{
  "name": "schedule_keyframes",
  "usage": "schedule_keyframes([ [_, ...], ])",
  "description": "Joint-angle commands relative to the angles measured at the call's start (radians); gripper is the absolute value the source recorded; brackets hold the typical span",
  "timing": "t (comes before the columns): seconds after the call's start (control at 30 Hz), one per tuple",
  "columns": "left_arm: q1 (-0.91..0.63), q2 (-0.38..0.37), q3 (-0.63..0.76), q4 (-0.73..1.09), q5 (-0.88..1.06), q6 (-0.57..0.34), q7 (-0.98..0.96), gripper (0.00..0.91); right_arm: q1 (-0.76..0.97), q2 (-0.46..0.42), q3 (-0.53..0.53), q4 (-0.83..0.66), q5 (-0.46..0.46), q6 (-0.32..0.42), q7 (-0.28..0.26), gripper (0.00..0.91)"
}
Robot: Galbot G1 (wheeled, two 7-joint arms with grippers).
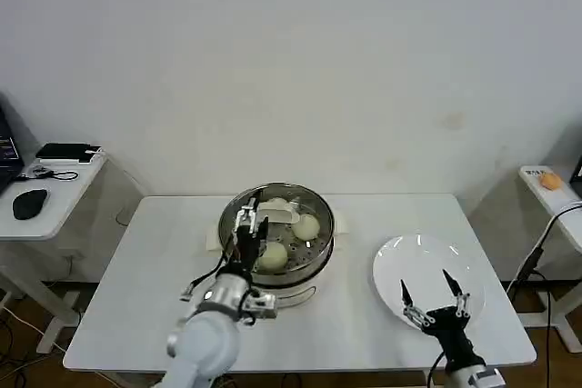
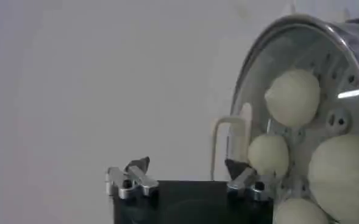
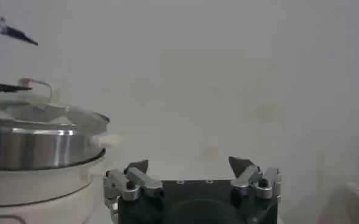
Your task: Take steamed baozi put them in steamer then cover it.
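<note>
Steel steamer (image 1: 277, 241) holding baozi (image 1: 306, 226) under glass cover (image 1: 238, 208), left claw (image 1: 245, 223) spread wide above its handle; right claw (image 1: 434, 301) open over white plate (image 1: 400, 261) on surface (image 1: 155, 270)

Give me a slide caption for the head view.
Left pincer open at the glass cover on the steamer holding baozi; right pincer open over the white plate.

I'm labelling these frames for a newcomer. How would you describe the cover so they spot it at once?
Start at the white table: near its middle stands the shiny steel steamer on a cream base, with the left gripper over it. The cover is the clear glass lid on top of it, buns visible through it. Unlike the flat white plate nearby, it has a cream bar handle.
</note>
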Motion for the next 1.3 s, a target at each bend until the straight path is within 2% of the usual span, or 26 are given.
schedule_keyframes([
  [0.03, 0.26, 0.122, -0.19, -0.13, -0.936, -0.158, -0.283, 0.907, -0.013, 0.001, -0.036, 0.002, 0.022, -0.004, 0.009, 0.907],
  [0.1, 0.3, 0.116, -0.258, -0.077, -1.266, -0.234, -0.43, 0.907, -0.021, 0.002, -0.054, 0.002, 0.021, -0.004, 0.01, 0.907],
  [0.13, 0.313, 0.106, -0.283, -0.069, -1.315, -0.276, -0.449, 0.907, -0.022, 0.003, -0.057, 0.001, 0.02, -0.003, 0.011, 0.907],
  [0.27, 0.379, 0.082, -0.373, -0.036, -1.467, -0.309, -0.49, 0.907, -0.044, -0.006, -0.075, 0.005, 0.014, -0.004, 0.009, 0.907],
  [0.37, 0.44, 0.071, -0.398, -0.032, -1.494, -0.262, -0.492, 0.907, -0.065, -0.021, -0.076, 0.013, 0.022, -0.013, 0.01, 0.907],
  [0.6, 0.559, 0.023, -0.43, 0.023, -1.448, -0.347, -0.494, 0.907, -0.095, -0.04, -0.076, 0.04, 0.05, -0.036, 0.01, 0.907],
  [0.7, 0.562, 0.003, -0.448, 0.051, -1.382, -0.383, -0.471, 0.907, -0.098, -0.042, -0.09, 0.035, 0.049, -0.038, 0.009, 0.907],
  [1.3, 0.583, -0.033, -0.493, 0.076, -1.351, -0.389, -0.385, 0.907, -0.097, -0.047, -0.168, 0.018, 0.032, -0.067, 0.02, 0.907],
])
